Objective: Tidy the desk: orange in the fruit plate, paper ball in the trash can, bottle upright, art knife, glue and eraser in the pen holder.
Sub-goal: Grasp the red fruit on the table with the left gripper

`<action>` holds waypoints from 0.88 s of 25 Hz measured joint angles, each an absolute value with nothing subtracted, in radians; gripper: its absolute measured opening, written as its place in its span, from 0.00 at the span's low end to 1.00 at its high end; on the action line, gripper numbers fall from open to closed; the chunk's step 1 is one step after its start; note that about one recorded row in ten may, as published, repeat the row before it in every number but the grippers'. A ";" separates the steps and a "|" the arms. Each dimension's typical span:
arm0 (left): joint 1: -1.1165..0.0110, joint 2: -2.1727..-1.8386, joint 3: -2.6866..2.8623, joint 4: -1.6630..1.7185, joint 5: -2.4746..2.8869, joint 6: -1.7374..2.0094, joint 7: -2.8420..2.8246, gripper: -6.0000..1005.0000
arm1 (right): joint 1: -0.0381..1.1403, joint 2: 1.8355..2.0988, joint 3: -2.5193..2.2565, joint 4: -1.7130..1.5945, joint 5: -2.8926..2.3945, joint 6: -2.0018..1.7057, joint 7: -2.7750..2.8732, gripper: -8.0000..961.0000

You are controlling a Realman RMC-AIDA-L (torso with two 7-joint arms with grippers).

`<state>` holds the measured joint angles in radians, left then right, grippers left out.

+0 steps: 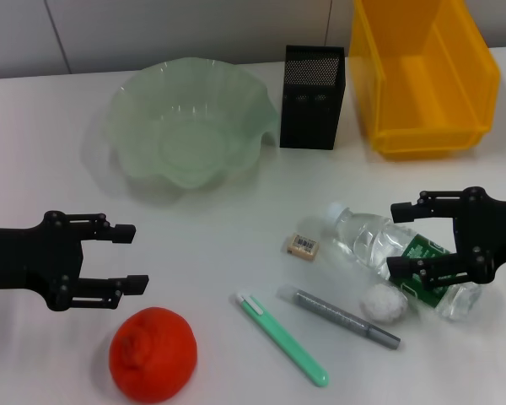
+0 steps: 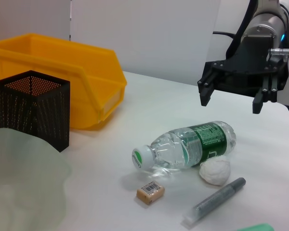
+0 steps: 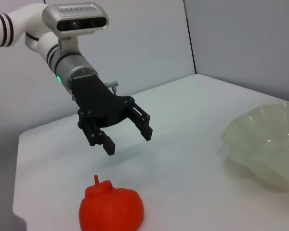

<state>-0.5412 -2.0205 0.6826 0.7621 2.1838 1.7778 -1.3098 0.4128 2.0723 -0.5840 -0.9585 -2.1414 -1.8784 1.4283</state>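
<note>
Left gripper: fingers spread, holding nothing; hangs above the table, just beyond the orange on its pen-holder side, not touching it.
Right gripper: fingers apart, nothing clamped; poised over the labelled half of the bottle. Contact with the bottle cannot be judged from the head view; the left wrist view shows it raised above.
Bottle: lies on its side, cap toward the pen holder, on the near side of it.
Paper ball: touching the bottle's flank, on the side away from the pen holder.
Eraser: flat on the table, just beside the bottle's cap end.
Grey marker: lies near the paper ball, farther from the pen holder than the bottle.
Green art knife: beside the marker, between it and the orange.
Fruit plate: just beside the pen holder; nothing in it.
Trash can: on the pen holder's other side; visible interior bare.
Pen holder: upright; inside too dark to make out.
Cut off: trash can's far edge in the head view; the art knife shows only as a sliver in the left wrist view.
</note>
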 joint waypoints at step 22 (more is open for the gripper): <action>-0.545 -2.011 0.697 0.799 2.188 1.801 -1.363 0.73 | 0.411 2.071 -0.575 -0.961 -2.141 -1.884 1.443 0.86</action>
<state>-0.5451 -2.0110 0.6972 0.7994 2.1877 1.8011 -1.3633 0.4110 2.0707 -0.5751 -0.9611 -2.1412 -1.8839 1.4427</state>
